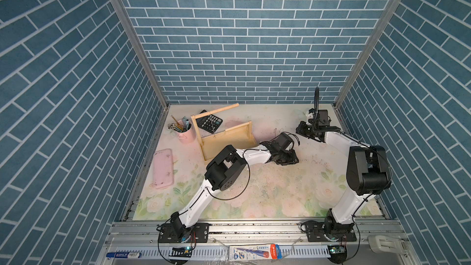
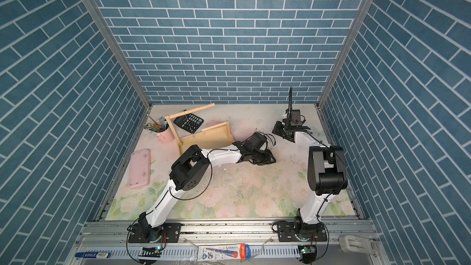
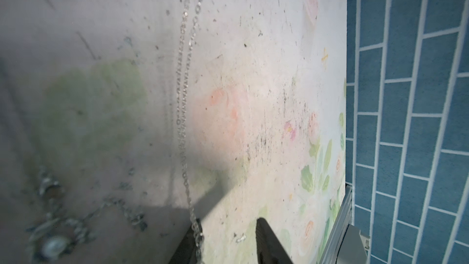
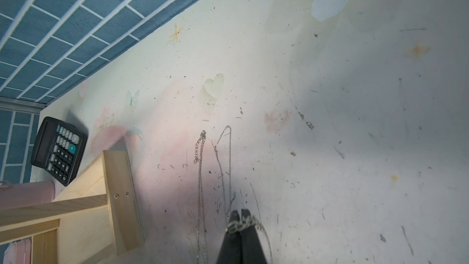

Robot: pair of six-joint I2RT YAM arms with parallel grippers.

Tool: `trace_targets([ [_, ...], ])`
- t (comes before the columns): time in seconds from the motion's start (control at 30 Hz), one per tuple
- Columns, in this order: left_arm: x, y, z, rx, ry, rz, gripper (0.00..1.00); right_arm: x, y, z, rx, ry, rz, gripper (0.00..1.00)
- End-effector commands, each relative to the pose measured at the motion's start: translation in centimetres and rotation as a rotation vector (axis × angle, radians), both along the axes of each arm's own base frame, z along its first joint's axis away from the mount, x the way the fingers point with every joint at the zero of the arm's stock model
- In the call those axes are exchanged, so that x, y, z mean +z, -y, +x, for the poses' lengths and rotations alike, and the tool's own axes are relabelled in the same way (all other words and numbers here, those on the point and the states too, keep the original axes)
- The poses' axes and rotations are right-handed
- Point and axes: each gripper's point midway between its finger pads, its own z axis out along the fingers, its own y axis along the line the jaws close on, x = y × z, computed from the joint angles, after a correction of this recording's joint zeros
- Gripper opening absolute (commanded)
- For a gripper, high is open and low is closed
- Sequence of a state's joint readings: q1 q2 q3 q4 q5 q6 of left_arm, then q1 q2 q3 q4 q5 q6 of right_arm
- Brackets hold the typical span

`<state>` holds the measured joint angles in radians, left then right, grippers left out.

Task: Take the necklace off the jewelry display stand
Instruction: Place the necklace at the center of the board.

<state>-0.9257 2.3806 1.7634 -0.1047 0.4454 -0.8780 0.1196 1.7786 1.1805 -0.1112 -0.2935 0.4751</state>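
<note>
The pale wood jewelry display stand [image 1: 229, 142] stands at the back left, and a thin chain [image 1: 211, 124] hangs from its upper dowel. To its right a silver necklace [image 4: 201, 148] lies stretched on the floral mat. In the left wrist view my left gripper [image 3: 228, 239] is open. A chain [image 3: 182, 97] runs from the mat up along one of its fingers [image 3: 190, 245], and a blurred pearl pendant [image 3: 53, 246] sits close by. My right gripper [image 4: 240, 215] is shut low over the mat, with a bunch of chain links [image 4: 239, 224] draped across its closed tips.
A black calculator [image 1: 210, 121] lies behind the stand, with a pink pencil cup [image 1: 187, 135] to its left. A pink case [image 1: 163, 168] lies by the left wall. In a top view both grippers [image 1: 293, 160] [image 1: 300, 130] sit right of the middle of the table, close together. Blue brick walls ring the mat.
</note>
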Motion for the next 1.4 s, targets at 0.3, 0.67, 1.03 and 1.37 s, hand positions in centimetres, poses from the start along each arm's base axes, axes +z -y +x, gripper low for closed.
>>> trace_targets([
  [0.3, -2.6, -1.7, -0.7, -0.029, -0.052, 0.085, 0.42, -0.6, 0.0, 0.4, -0.006, -0.023, 0.004, 0.0],
  [0.67, -1.8, -2.1, -0.6, -0.022, -0.044, 0.063, 0.47, -1.1, 0.0, 0.7, -0.005, -0.034, 0.002, 0.0],
  [1.03, 1.2, -2.2, 0.1, -0.017, -0.004, -0.02, 0.68, -1.9, 0.3, 1.3, -0.002, -0.055, -0.03, 0.0],
  [1.37, 3.8, -2.8, 0.3, 0.002, 0.024, -0.061, 0.78, -2.7, 0.0, 1.8, 0.011, -0.078, -0.025, 0.0],
])
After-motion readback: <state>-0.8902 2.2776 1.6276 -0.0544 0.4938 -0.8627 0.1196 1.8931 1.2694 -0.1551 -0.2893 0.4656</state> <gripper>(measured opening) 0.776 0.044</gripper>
